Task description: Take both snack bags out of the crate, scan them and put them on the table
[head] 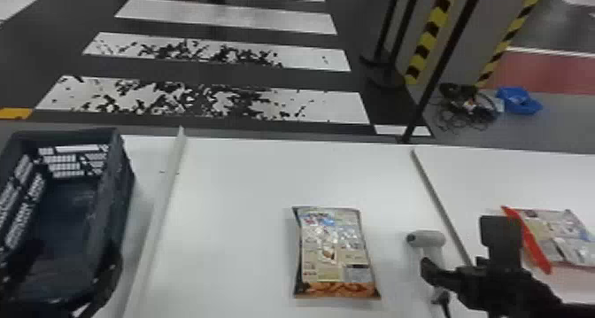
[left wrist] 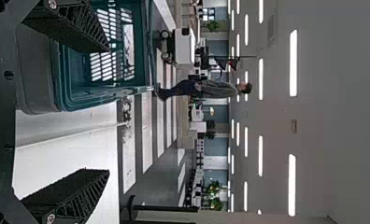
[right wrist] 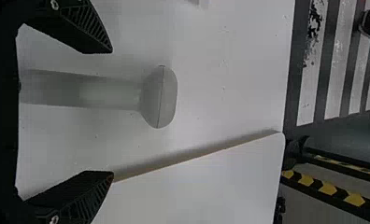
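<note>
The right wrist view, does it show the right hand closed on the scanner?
No, the right hand is open, and gaps show between its fingers and the scanner.

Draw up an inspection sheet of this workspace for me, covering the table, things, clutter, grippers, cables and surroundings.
Surface: white table, crossed by a raised strip near the crate.
Job's things: crate at left; one bag mid-table; red-edged bag at right; scanner between the bags.
Clutter, table: nothing seen.
Clutter, floor: blue item.
Left gripper: by the crate, jaws apart.
Right gripper: by the scanner, jaws apart.
Cables: apparently a black tangle on the floor.
Surroundings: white floor stripes, yellow-black markings.
</note>
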